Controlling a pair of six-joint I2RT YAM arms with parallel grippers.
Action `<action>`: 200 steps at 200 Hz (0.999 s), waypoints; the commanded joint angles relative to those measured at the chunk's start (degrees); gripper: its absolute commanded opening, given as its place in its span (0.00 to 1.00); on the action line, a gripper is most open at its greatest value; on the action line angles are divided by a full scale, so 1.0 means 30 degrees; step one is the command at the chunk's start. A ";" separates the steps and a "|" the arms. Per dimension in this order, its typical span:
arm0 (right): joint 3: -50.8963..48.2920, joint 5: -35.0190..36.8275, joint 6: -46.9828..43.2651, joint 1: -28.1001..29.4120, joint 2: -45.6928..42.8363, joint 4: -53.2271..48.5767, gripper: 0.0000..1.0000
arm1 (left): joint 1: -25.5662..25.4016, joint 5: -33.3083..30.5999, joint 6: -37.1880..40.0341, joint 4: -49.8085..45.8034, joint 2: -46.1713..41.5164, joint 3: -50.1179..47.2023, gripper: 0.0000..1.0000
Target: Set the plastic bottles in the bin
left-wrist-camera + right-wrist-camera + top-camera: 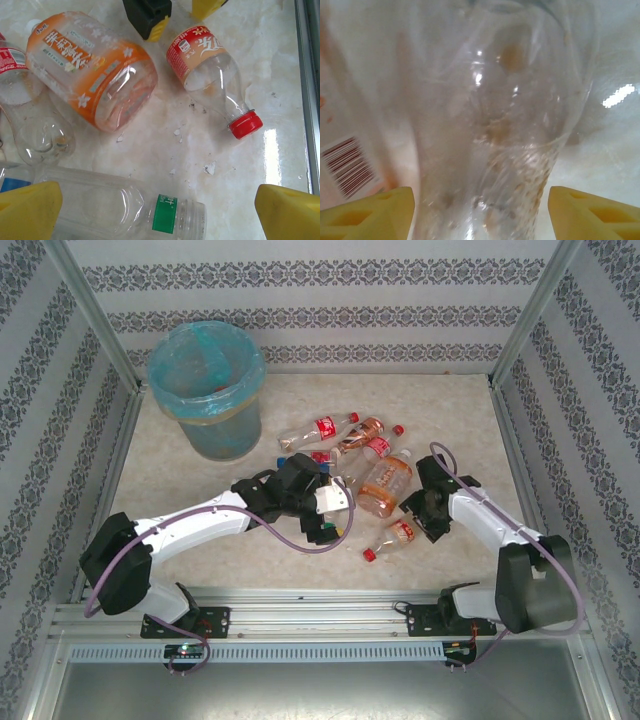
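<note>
- Near edge of the desk [450, 410]: a small red-capped bottle [395, 537] lies on its side, cap pointing toward the arm bases. It is just in front of the right arm's wrist.
- Left gripper [159, 212]: well above the desk, fingers spread wide. A clear green-labelled bottle [125, 212] lies on its side below the tips, not clamped.
- Right gripper [480, 215]: fingers stand on either side of a clear bottle [495, 125], tips close to its walls. I cannot tell whether they press on it.
- Mid-desk: the plastic bottles lie in a loose heap between and beyond the two grippers. A big orange-labelled bottle [385, 485] lies on its side beside the red-capped one. A red-labelled bottle [325, 427] lies farther back.
- Far left corner: the bin [220, 435] stands upright with a blue bag liner, close beside the heap.
</note>
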 commanded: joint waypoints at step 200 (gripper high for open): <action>-0.0899 -0.0861 -0.2742 -0.1037 -0.6261 0.0514 0.46 | -0.0414 0.0898 -0.8281 0.1074 0.2293 0.3563 0.99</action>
